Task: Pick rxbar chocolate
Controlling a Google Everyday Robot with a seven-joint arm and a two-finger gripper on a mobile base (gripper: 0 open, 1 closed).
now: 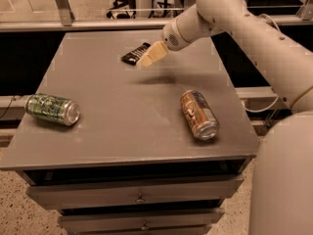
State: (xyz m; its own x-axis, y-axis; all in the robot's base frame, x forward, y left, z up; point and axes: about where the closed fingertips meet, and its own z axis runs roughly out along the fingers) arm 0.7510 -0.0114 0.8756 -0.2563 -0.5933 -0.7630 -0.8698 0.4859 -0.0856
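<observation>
The rxbar chocolate (133, 54) is a small flat black bar with white lettering, lying near the far edge of the grey table (122, 116). My gripper (148, 58) hangs just above the bar's right end, its tan fingers pointing down and left; it partly covers that end. Nothing is seen held in it.
A green can (52, 109) lies on its side at the table's left edge. A copper-brown can (198, 115) lies on its side at the right front. Drawers sit below the table front. A rail and chairs stand behind the table.
</observation>
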